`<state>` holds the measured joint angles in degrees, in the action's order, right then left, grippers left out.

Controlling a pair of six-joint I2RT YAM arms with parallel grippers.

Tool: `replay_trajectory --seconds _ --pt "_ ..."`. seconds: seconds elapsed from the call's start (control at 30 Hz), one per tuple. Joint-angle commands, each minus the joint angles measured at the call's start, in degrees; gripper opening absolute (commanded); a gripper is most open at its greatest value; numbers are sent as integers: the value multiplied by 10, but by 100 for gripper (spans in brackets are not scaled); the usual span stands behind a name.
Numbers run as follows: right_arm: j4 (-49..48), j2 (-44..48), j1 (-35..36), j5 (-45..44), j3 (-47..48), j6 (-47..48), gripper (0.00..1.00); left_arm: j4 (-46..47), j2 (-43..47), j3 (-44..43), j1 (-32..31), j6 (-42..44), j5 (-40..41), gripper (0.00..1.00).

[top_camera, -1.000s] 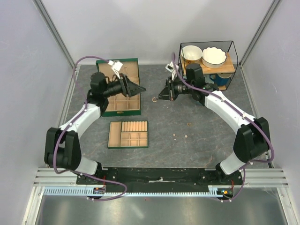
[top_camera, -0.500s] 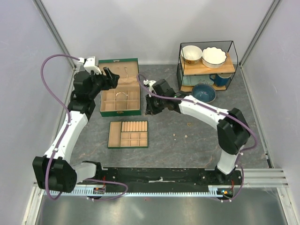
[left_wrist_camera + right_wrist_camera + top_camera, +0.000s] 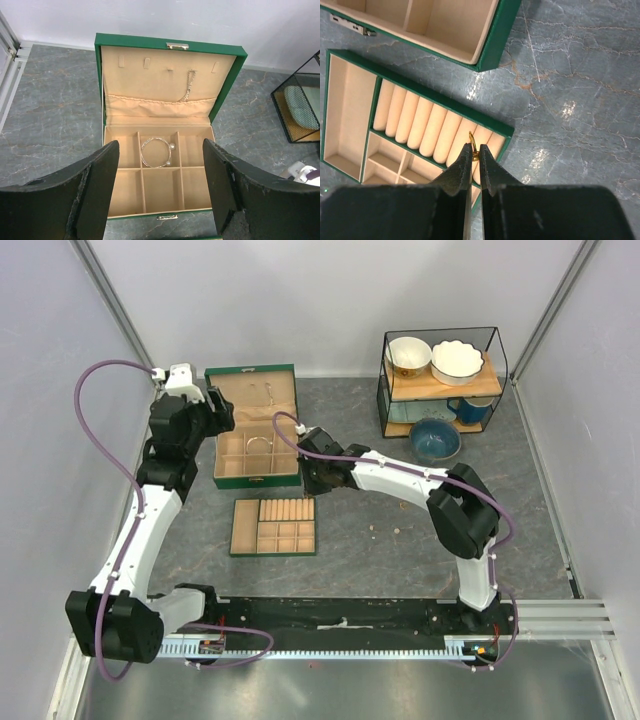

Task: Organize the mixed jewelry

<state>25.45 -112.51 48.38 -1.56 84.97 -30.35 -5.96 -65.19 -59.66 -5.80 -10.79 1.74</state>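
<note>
Right gripper pressed together on a small gold ring, pinched at the very fingertips and standing on edge; it hangs over the loose green tray with tan compartments, just above the right-hand end of its row of padded tan ring rolls

Key relation: rolls lie side by side, each with its long axis running away from the claw toward the tray's far rim; ring sits directly below the tips, so judged next move is a short descent into a groove, ring edge in line with the groove; right arm is the nearer one

Left gripper spread wide, holding nothing, hovering before the open green hinged box; thin silvery wire bangle lies flat in the box's middle rear compartment

Tiny pale pieces remain on the grey marbled table, right of the tray

Versus 1.0 s ago: ring already held then, higher up, right claw moved from there toward the tray; left arm drawn back off the box to its left
</note>
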Motion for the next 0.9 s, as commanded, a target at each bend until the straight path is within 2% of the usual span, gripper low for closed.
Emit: replay_trajectory --seconds 0.0,0.33,0.87 --pt "15 -18 6 -30 33 -39 0 9 16 7 3 23 19 75" --pt "7 -27 12 9 13 -110 0 9 23 10 4 27 28 75" --pt "1 -21 22 -12 -7 -122 0 9 27 24 8 22 23 75"
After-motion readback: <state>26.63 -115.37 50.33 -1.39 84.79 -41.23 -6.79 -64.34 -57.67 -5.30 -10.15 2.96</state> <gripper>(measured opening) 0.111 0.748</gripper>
